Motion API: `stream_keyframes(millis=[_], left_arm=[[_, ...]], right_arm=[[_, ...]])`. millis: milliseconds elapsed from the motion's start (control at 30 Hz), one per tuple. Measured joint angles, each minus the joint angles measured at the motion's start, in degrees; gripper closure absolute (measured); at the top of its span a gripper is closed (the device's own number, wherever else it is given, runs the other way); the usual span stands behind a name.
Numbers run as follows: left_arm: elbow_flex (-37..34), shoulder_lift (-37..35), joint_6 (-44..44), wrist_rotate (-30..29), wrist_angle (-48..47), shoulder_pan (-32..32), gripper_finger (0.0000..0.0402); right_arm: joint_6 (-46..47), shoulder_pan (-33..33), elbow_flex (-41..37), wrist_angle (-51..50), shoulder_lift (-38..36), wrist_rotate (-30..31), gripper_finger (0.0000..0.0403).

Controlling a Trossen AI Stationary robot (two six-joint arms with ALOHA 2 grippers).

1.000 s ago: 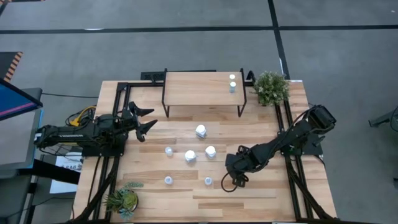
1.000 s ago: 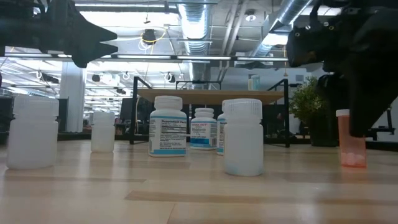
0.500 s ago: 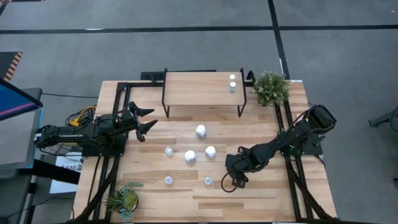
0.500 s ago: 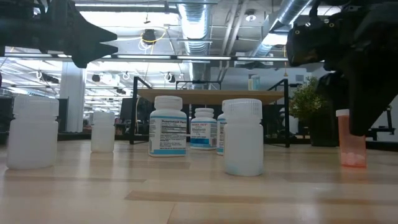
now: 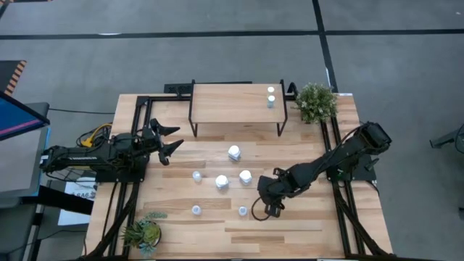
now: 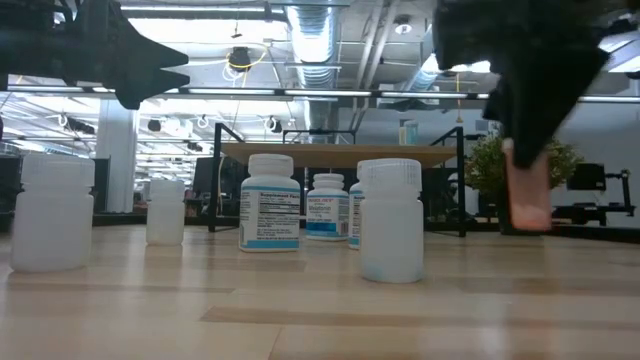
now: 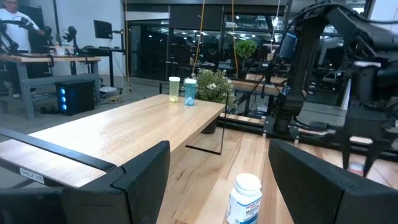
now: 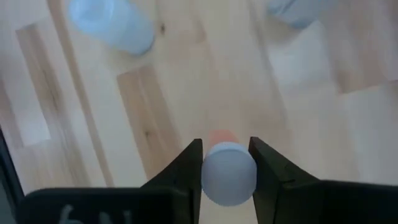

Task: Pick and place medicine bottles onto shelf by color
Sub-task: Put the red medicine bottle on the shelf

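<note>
A small orange bottle [image 6: 528, 190] with unreadable label is held upright, clamped in the right hand [image 8: 227, 171] above the counter [image 5: 290, 228]; the left hand [image 5: 168, 140] is spread apart.

- High view: mounted overhead, facing straight down. It covers the whole table [image 5: 290, 232], both arms, and the surrounding floor, from a far distance.
- Low view: positioned at tabletop height, facing level across the table toward the shelf [image 6: 340, 152] and the room behind. The nearest bottles appear large.
- Left wrist view: faces forward between the left gripper [image 7: 217, 180] fingers, across the shelf top toward the potted plant [image 7: 214, 86].
- Right wrist view: faces down at the tabletop at close range, past the right gripper [image 8: 227, 171].
- Shared coverage: the shelf and the two small bottles [image 5: 270, 96] on it appear in the high, low, and left wrist views.
</note>
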Motion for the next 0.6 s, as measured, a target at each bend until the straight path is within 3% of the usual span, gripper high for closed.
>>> stream_keyframes(millis=[233, 600], left_arm=[[0.0, 0.0, -0.03, 1.26, 0.0, 0.0, 0.0141], [0.0, 0.0, -0.04, 1.73, 0.0, 0.0, 0.0141]], right_arm=[[-8.02, -6.91, 11.16, -10.83, -0.02, 0.06, 0.0283], [-23.42, -25.23, 27.97, -15.8, -0.09, 0.11, 0.0294]])
